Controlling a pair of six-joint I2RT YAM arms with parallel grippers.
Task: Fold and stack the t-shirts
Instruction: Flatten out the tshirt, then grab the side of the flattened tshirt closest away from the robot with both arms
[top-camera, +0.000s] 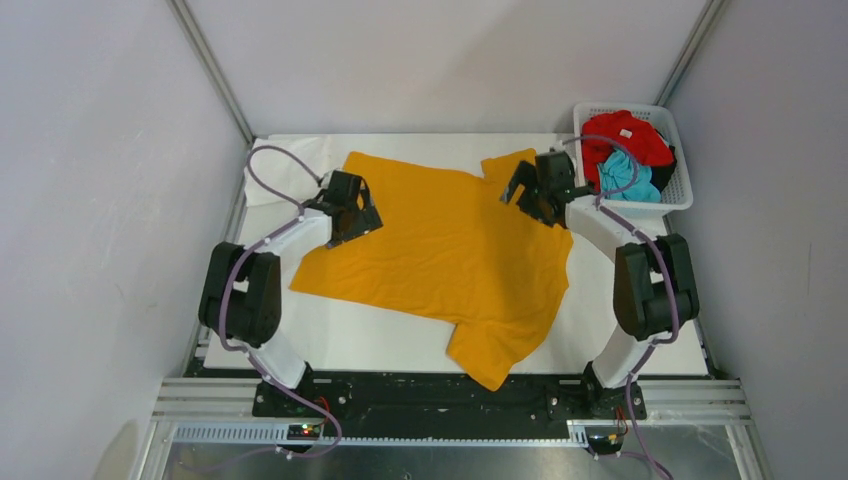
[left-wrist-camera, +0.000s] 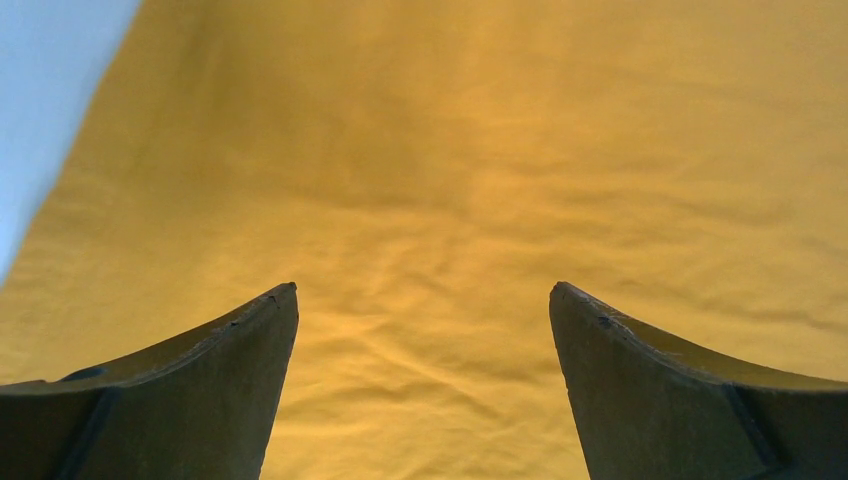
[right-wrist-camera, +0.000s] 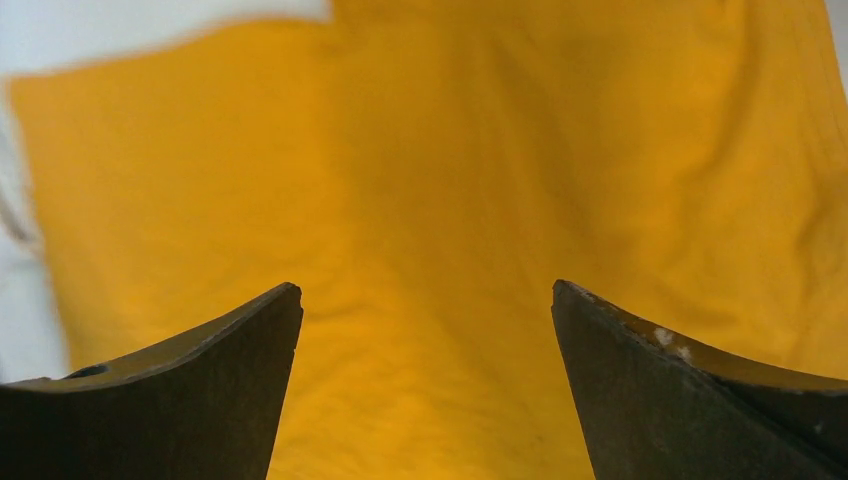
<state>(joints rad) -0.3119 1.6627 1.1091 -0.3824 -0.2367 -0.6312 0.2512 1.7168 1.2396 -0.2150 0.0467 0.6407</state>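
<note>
My left gripper (left-wrist-camera: 423, 292) and right gripper (right-wrist-camera: 426, 290) both have their fingers spread wide, pinching nothing. A mustard-orange t-shirt (top-camera: 450, 250) lies spread flat beneath both pairs of fingers. Just beside my right fingers, a red t-shirt (top-camera: 632, 135) and a turquoise t-shirt (top-camera: 628, 182) sit bunched in a white basket (top-camera: 682, 195).

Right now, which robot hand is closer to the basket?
Right. The right gripper hovers over the shirt's far corner, just beside the basket; the left gripper is over the shirt's opposite side.

Top camera looks steeply down on the whole table (top-camera: 340, 340). Both wrist cameras sit close above the orange t-shirt (top-camera: 450, 250).
</note>
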